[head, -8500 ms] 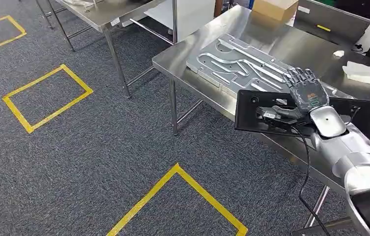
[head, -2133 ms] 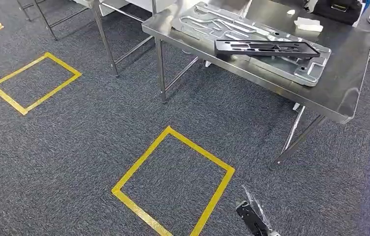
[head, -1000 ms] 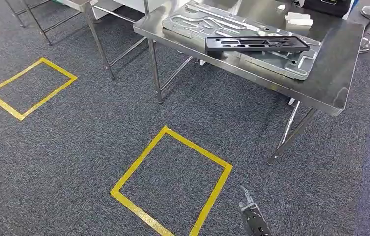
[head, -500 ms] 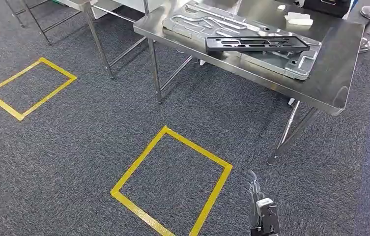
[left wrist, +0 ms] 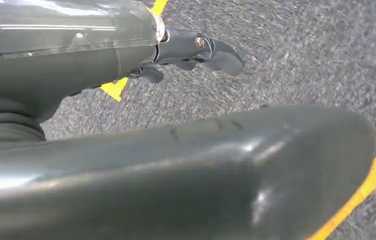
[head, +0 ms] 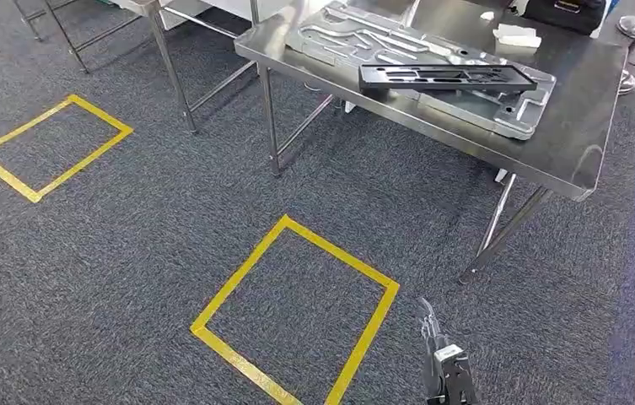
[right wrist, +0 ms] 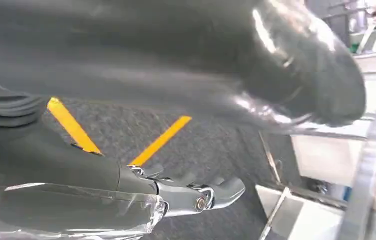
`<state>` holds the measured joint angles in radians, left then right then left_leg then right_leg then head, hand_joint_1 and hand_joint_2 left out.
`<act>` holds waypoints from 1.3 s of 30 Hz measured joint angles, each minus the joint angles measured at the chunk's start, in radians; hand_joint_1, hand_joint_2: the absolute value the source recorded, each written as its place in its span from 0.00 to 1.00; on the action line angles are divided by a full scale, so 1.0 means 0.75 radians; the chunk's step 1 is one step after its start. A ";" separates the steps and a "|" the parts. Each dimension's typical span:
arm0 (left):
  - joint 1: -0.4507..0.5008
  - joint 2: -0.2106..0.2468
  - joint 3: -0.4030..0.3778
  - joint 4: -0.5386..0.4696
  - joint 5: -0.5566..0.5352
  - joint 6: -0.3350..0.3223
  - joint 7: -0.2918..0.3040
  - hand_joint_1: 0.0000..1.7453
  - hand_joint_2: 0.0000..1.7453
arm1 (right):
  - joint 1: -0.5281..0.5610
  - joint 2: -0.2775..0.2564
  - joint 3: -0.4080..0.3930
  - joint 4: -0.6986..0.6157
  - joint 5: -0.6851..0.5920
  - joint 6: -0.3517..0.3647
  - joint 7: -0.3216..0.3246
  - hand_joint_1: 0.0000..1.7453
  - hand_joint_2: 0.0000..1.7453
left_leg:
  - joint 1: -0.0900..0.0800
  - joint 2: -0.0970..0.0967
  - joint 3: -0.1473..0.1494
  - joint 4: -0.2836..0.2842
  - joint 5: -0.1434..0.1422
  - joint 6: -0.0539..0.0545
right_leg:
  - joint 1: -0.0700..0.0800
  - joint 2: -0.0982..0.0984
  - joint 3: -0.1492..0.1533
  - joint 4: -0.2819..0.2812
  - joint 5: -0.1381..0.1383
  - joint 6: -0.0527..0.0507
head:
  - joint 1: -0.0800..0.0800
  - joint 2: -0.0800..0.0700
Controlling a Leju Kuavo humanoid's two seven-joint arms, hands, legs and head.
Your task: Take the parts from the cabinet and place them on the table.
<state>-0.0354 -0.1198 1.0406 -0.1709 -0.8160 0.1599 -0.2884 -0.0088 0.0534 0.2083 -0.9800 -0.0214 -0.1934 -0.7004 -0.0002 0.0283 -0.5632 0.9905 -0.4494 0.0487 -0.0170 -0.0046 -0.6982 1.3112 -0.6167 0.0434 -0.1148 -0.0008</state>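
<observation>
Steel desk (head: pixel 583 148) stands ahead to my right, its near edge running at a slant, thin legs under it. On it a black flat part (head: pixel 447 78) lies across a grey machined plate (head: pixel 356 38), which sits close to the desk's near edge. Grey carpet (head: pixel 128 253) spreads wide between me and the desk, marked with yellow tape squares (head: pixel 297 312). My right hand (head: pixel 447 380) hangs low over the carpet, fingers slack and apart, holding nothing. My left hand (left wrist: pixel 190 50) hangs over carpet too, fingers (left wrist: pixel 220 56) loosely spread, gripping nothing.
</observation>
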 joint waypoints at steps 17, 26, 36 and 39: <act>-0.006 0.001 0.006 0.000 -0.013 0.004 0.025 0.00 0.00 | -0.035 0.006 0.043 0.159 0.004 0.065 0.000 0.00 0.00 | 0.013 -0.009 0.000 0.013 -0.006 -0.055 | 0.013 0.006 0.199 -0.405 0.179 -0.060 | 0.000 0.001; -0.008 0.001 0.008 0.000 -0.010 0.004 0.027 0.00 0.00 | -0.072 0.008 0.067 0.237 0.000 0.091 0.000 0.00 0.00 | 0.014 -0.009 0.002 0.013 -0.007 -0.069 | 0.014 0.006 0.199 -0.403 0.178 -0.061 | 0.000 0.000; -0.006 0.001 0.012 0.000 -0.010 -0.002 0.034 0.00 0.00 | -0.090 0.016 0.092 0.298 0.001 0.102 0.000 0.00 0.00 | 0.013 -0.009 -0.002 0.020 -0.009 -0.069 | 0.014 0.006 0.199 -0.404 0.179 -0.059 | 0.000 0.000; -0.005 0.001 0.013 0.000 -0.010 -0.005 0.034 0.00 0.00 | -0.090 0.021 0.093 0.307 -0.002 0.102 0.000 0.00 0.00 | 0.012 -0.009 -0.003 0.020 -0.009 -0.068 | 0.012 0.006 0.199 -0.404 0.180 -0.058 | 0.000 0.000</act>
<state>-0.0394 -0.1190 1.0506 -0.1709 -0.8232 0.1564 -0.2628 -0.0762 0.0694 0.2777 -0.7496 -0.0229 -0.1167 -0.7004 0.0089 0.0218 -0.5654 1.0059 -0.4562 -0.0024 -0.0080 -0.0002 -0.5490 1.0079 -0.4818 -0.0001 -0.1148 -0.0008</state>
